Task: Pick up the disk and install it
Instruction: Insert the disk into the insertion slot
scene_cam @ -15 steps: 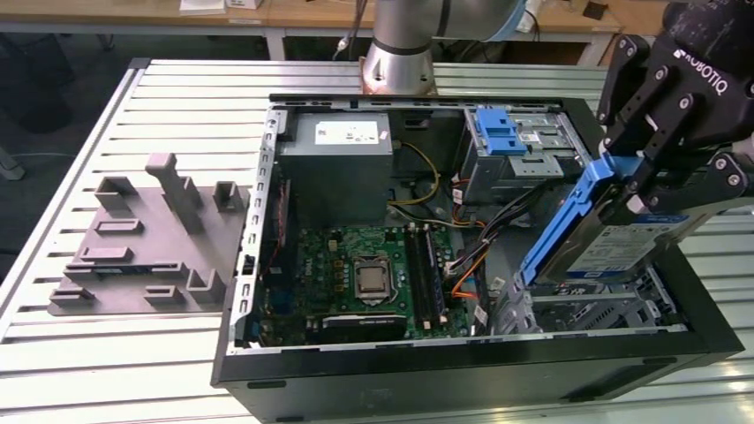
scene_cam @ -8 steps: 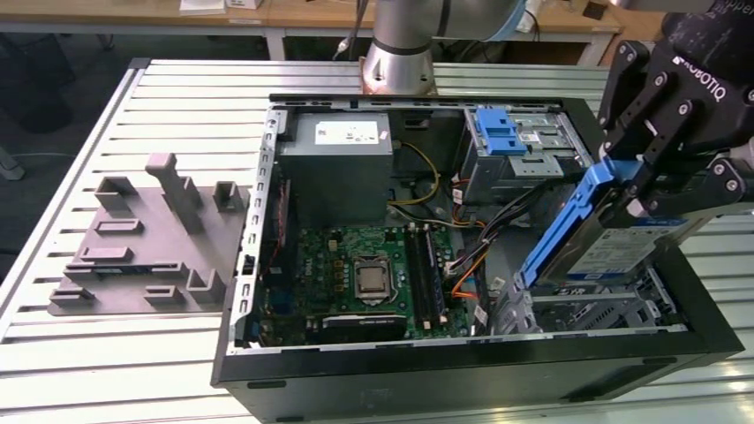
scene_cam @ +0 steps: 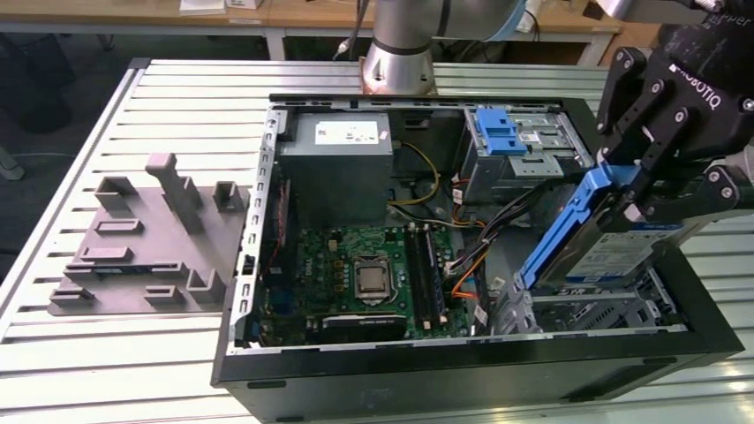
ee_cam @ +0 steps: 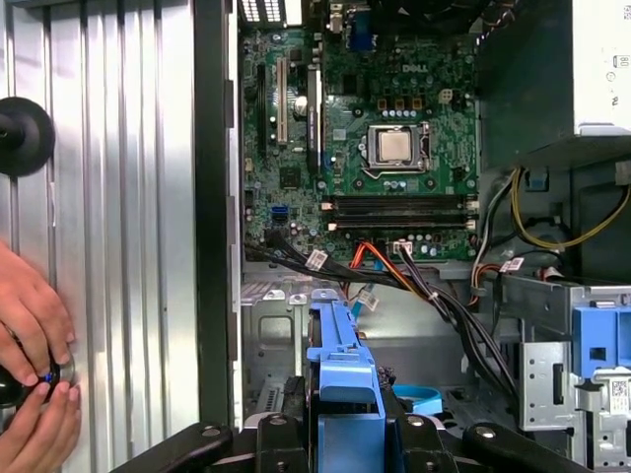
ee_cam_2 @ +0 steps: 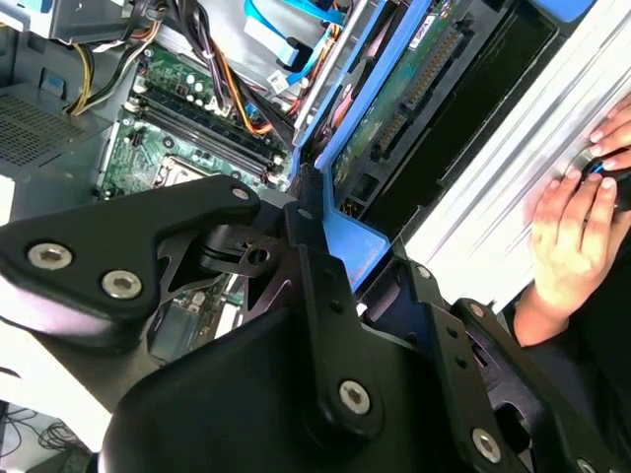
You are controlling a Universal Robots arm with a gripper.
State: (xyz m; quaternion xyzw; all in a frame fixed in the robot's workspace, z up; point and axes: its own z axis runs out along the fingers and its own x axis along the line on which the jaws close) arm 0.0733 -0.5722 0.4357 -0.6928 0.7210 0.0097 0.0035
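Exterior view first — our gripper (scene_cam: 642, 208) is clamped tight on the disk (scene_cam: 613, 252), over the open computer case (scene_cam: 471, 367). We have picked it up; it is not in its bay yet. The case sits on a ribbed metal table (scene_cam: 177, 106) — desks behind.

An open computer case (scene_cam: 353, 371) lies on the slatted metal tabletop (scene_cam: 177, 353). Inside it sit a green motherboard (scene_cam: 353, 274), a grey power supply box (scene_cam: 335, 168) and a blue plastic latch (scene_cam: 497, 132). Beside the case, on the exterior view's left, rests a grey fixture plate (scene_cam: 141, 247).
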